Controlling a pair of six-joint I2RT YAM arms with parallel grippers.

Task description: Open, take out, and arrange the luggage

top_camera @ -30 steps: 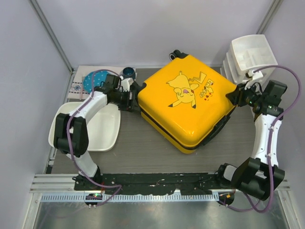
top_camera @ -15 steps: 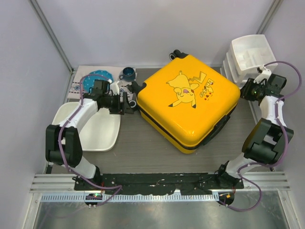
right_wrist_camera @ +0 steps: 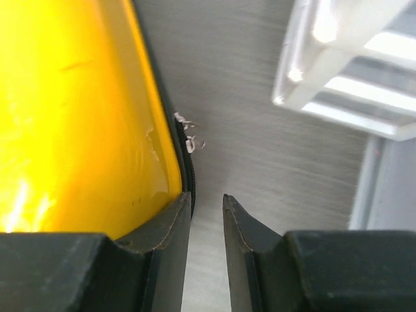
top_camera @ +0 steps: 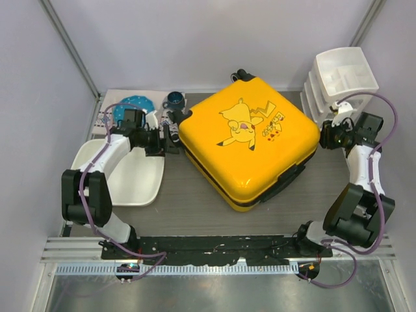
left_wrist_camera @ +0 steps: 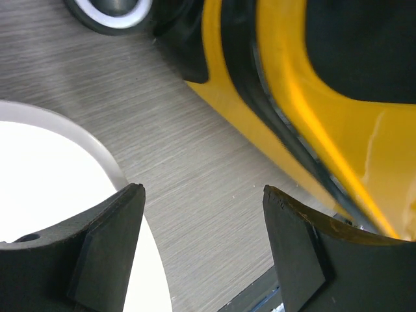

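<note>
Luggage lies shut on the worktop. Left gripper gapes wide beside it. Right gripper is nearly closed, holding nothing.

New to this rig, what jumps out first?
The closed yellow suitcase with its cartoon print fills mid-table, lying flat and turned at an angle. An arm flanks each side: the left tool open at its left corner, the right tool nearly shut by its right edge. A white tray sits left.
</note>
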